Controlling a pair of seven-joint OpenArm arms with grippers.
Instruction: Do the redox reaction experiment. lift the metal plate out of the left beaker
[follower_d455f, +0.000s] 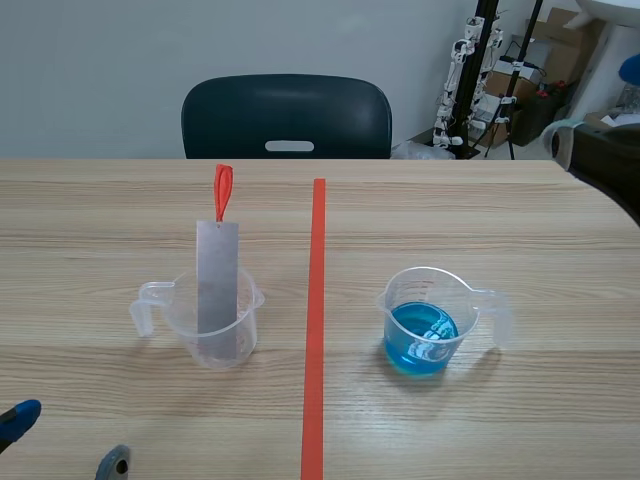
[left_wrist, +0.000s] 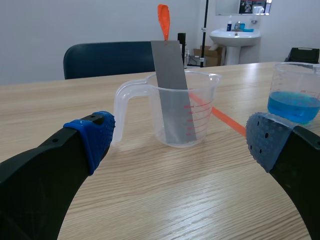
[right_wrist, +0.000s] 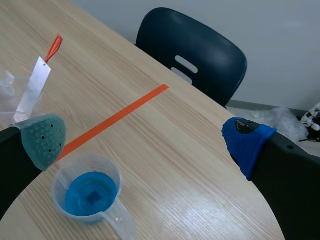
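Observation:
The clear left beaker (follower_d455f: 205, 330) stands on the table with a grey metal plate (follower_d455f: 217, 280) leaning upright in it, an orange-red tag (follower_d455f: 222, 190) at the plate's top. My left gripper (follower_d455f: 65, 442) is low at the table's near edge, open. In the left wrist view the gripper (left_wrist: 179, 140) is open, and the beaker (left_wrist: 175, 112) and plate (left_wrist: 170, 75) stand ahead of it, apart from both pads. My right gripper (right_wrist: 145, 142) hangs open high above the table. The plate (right_wrist: 31, 92) shows far beyond its green-grey pad (right_wrist: 42, 140).
A second clear beaker (follower_d455f: 425, 325) holding blue liquid stands right of the orange-red tape line (follower_d455f: 315, 320); it lies left of the right gripper as the blue-liquid beaker (right_wrist: 90, 195). A dark chair (follower_d455f: 287, 118) stands behind the table's far edge.

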